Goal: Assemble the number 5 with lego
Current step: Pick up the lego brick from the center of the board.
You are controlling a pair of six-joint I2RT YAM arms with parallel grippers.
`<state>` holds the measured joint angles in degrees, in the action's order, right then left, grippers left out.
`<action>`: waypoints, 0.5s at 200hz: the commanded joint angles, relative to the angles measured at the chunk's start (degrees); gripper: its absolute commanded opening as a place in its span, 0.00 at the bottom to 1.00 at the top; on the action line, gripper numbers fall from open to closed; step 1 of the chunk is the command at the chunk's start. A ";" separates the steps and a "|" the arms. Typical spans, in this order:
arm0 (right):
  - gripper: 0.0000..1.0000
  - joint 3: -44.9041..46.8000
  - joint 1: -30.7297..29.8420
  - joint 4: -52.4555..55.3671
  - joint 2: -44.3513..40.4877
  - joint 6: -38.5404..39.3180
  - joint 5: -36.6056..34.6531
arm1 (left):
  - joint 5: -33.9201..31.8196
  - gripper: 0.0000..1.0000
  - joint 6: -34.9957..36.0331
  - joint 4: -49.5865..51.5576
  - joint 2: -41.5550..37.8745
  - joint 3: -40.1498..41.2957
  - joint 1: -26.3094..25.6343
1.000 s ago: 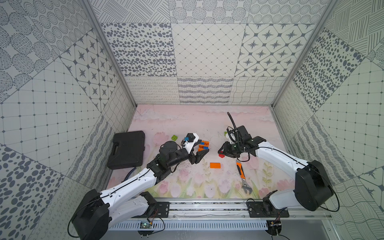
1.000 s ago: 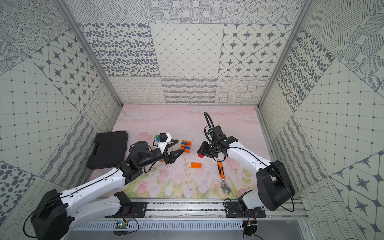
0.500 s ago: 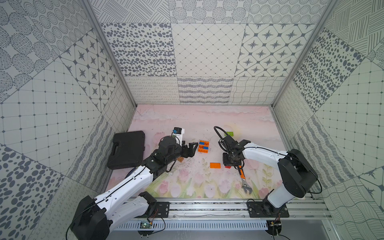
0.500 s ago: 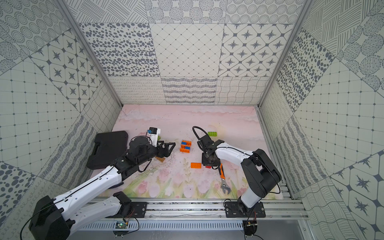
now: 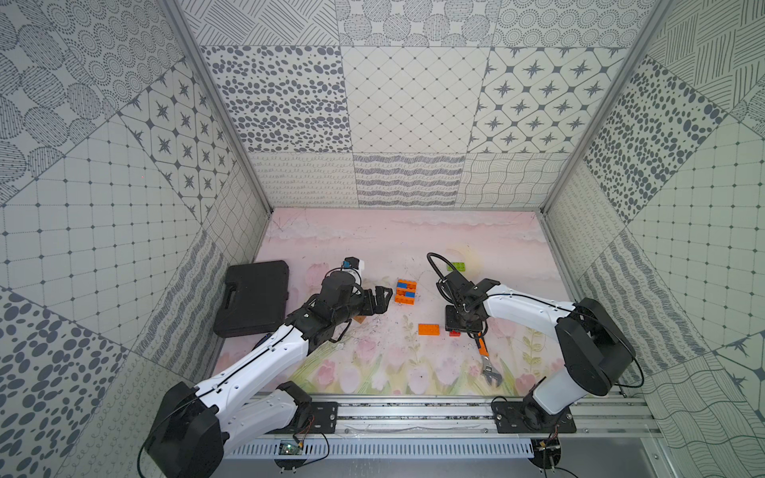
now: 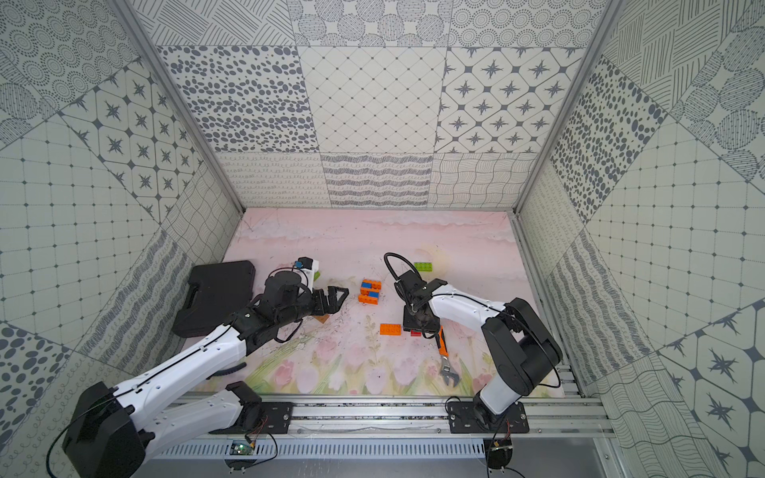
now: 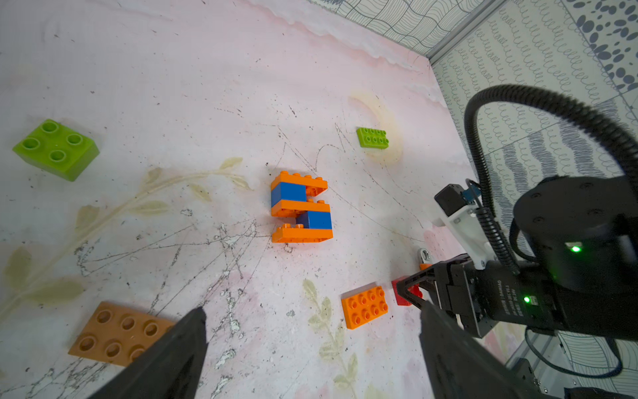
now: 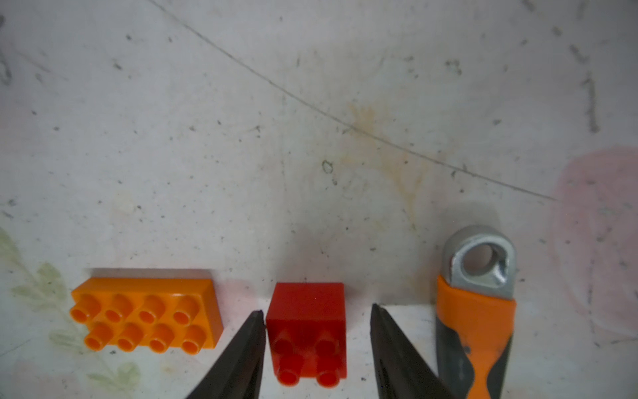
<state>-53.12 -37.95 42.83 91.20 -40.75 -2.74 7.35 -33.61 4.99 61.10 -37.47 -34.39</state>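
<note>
A red brick (image 8: 306,331) is sitting between the right gripper (image 8: 317,319) fingers, one fingertip (image 8: 255,321) touching it, the other standing apart. An orange brick (image 8: 146,312) is lying beside it, a wrench (image 8: 478,304) opposite.

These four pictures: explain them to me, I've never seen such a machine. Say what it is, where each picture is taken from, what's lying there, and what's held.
Two white robot arms stand over a pink mat. Both top views look down from above; each wrist view rides on an arm.

On the mat: an orange-and-blue lego 5, a loose orange brick, a red brick, two green bricks, a brown brick, a wrench and a black case.

The left hand is open and empty. The right hand straddles the red brick, open.
</note>
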 commanded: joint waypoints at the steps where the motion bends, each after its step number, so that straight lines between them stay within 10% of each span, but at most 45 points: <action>1: 0.44 0.52 -0.59 1.05 -1.37 -1.17 -0.16 | 6.57 0.99 -3.28 -1.47 2.46 -0.93 0.55; 18: 0.33 0.92 -0.71 0.92 -1.06 -1.33 -0.40 | 7.39 0.99 -3.44 -1.41 3.00 -1.24 0.46; 100: 0.40 -0.39 -0.81 2.15 0.70 -1.44 -0.58 | 7.07 0.99 -3.51 -0.46 3.12 -0.67 0.47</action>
<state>-53.06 -38.30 43.70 91.11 -41.69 -2.83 12.69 -36.67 5.52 63.79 -37.78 -34.39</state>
